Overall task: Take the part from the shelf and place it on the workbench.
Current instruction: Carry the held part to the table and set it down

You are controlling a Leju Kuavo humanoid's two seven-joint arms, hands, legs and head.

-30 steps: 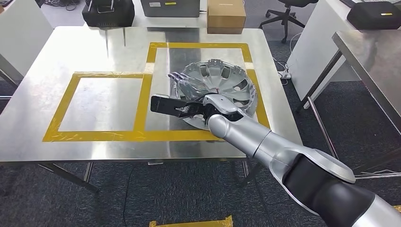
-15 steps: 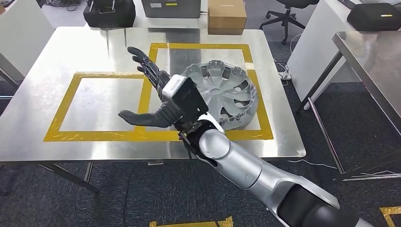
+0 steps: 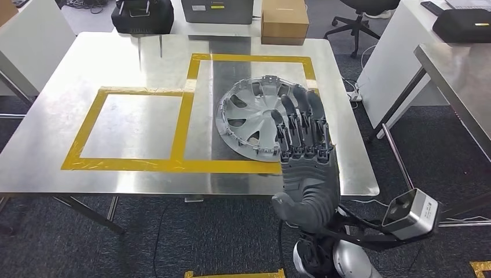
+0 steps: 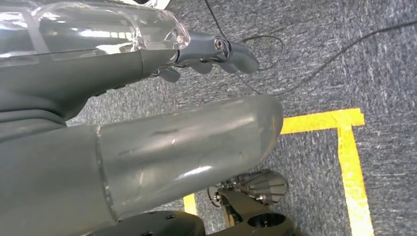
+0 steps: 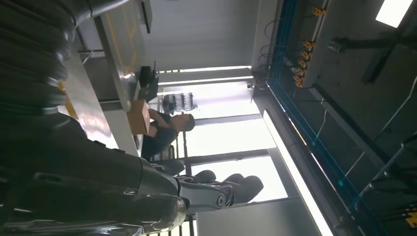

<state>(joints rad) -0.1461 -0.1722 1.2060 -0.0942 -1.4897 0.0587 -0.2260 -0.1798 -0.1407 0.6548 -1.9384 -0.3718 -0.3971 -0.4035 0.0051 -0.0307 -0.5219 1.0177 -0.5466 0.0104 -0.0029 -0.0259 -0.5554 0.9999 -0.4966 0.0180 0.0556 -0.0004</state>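
Note:
The part, a silver hubcap [image 3: 255, 119], lies on the steel workbench [image 3: 145, 69] inside the right-hand yellow-taped square [image 3: 200, 58]. My right hand [image 3: 304, 156] is raised close to the head camera, at the bench's near edge. Its fingers point straight up and hold nothing, and they cover the hubcap's right side. The right wrist view sees the right hand [image 5: 98, 182] against the ceiling and windows. My left hand [image 4: 147, 73] hangs over the grey carpet with its fingers loosely bent and nothing in them.
A black case [image 3: 142, 14], a grey box [image 3: 217, 10] and a cardboard box [image 3: 284, 22] stand behind the bench. A second steel table [image 3: 457, 69] stands to the right. A person [image 5: 169, 130] sits by the far table. Yellow tape [image 4: 344, 147] marks the floor.
My right hand has let go of the hubcap, swung away from it and pulled back toward me, rising with its fingers upright. The hubcap stays in the right square.

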